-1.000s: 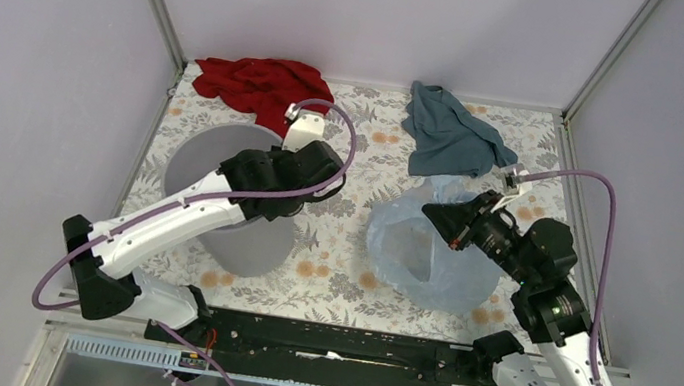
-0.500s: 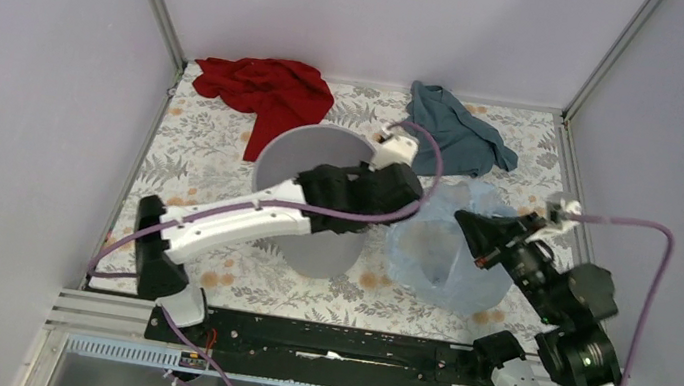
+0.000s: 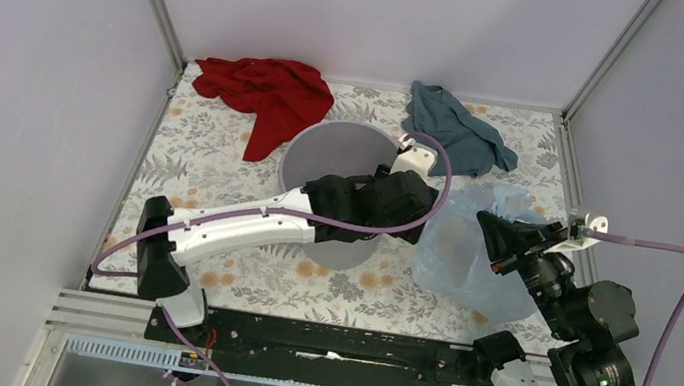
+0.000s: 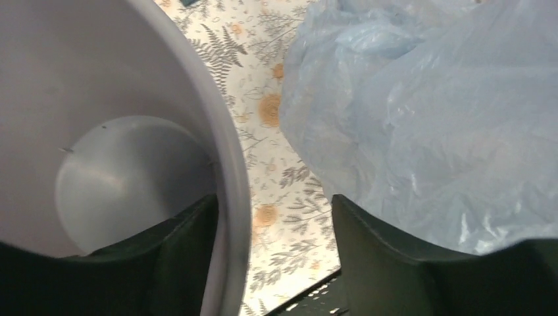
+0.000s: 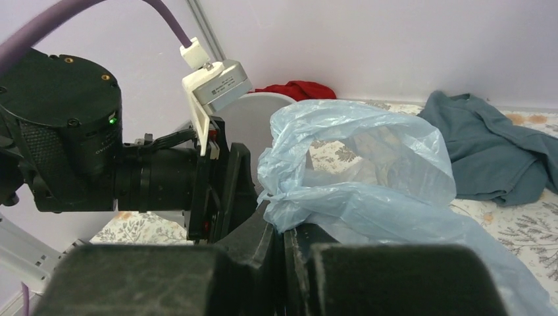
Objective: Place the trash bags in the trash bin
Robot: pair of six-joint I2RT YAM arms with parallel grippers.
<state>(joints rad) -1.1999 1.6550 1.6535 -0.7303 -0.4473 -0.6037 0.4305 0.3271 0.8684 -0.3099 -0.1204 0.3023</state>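
left gripper (image 4: 273,210) jaws spread apart, straddling trash bin (image 3: 334,152) rim, 1 inside, 1 outside, not clamping; bin mid tabletop. right gripper (image 5: 284,227) jaws pinched tight on trash bag (image 3: 460,260), bag just beside bin, toward right edge

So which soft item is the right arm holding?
The translucent pale blue trash bag, pinched in the right fingers; the red cloth and teal cloth lie untouched farther back.

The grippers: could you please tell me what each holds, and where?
The right gripper pinches the trash bag by its bunched rim. The left gripper holds nothing, open astride the trash bin wall.
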